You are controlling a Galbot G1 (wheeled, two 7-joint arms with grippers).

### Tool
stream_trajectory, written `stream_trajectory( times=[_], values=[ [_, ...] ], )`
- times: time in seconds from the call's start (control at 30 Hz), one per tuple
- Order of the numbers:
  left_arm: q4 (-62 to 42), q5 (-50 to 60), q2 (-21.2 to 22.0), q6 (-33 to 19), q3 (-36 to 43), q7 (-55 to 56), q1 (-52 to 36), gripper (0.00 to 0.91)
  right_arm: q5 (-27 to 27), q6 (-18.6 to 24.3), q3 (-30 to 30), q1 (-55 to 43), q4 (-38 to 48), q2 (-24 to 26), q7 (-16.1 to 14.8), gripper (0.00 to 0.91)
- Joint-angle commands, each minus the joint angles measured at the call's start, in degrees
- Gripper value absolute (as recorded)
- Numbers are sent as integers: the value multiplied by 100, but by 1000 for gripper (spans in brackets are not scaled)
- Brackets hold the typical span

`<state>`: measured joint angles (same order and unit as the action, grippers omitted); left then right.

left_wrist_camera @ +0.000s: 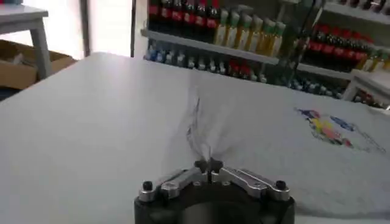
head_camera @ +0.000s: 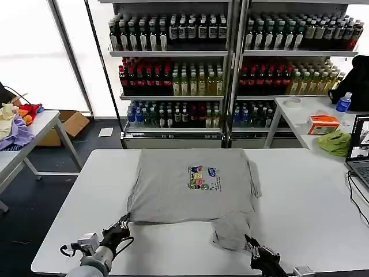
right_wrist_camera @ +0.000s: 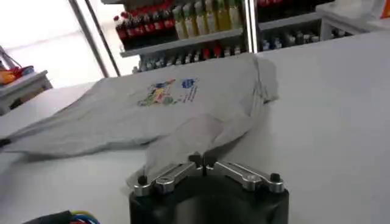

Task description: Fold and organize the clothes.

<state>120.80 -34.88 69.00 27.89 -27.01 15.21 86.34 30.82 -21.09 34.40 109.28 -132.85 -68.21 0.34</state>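
Observation:
The clothes are one light grey shirt (head_camera: 190, 190) lying print-up in the middle of the white table (head_camera: 305, 196), its multicolour chest print (head_camera: 203, 178) facing me. The near right part is bunched into a folded flap (head_camera: 230, 231). My left gripper (head_camera: 124, 224) is at the shirt's near left corner, shut on the fabric; in the left wrist view creases in the shirt (left_wrist_camera: 292, 146) run into its tips (left_wrist_camera: 209, 164). My right gripper (head_camera: 252, 242) is at the near right flap, shut on the edge of the shirt (right_wrist_camera: 183, 115) at its tips (right_wrist_camera: 203, 161).
A laptop (head_camera: 360, 150) and its cables (head_camera: 354, 190) lie at the table's right edge. A second table behind holds a lime-green cloth (head_camera: 335, 141) and an orange box (head_camera: 323, 124). Bottle shelves (head_camera: 230, 63) stand at the back. A side table with a garment heap (head_camera: 17, 124) is on the left.

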Motion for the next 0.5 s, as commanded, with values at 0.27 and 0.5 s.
stream_trajectory(
  times=[0.27, 0.5],
  values=[
    [1665, 104, -390, 520, -577, -121, 2233, 10, -370, 592, 186, 1598, -528, 254, -654, 0],
    [1726, -251, -578, 528, -800, -155, 2461, 10, 106, 1307, 299, 1508, -499, 518, -957, 0]
  ],
)
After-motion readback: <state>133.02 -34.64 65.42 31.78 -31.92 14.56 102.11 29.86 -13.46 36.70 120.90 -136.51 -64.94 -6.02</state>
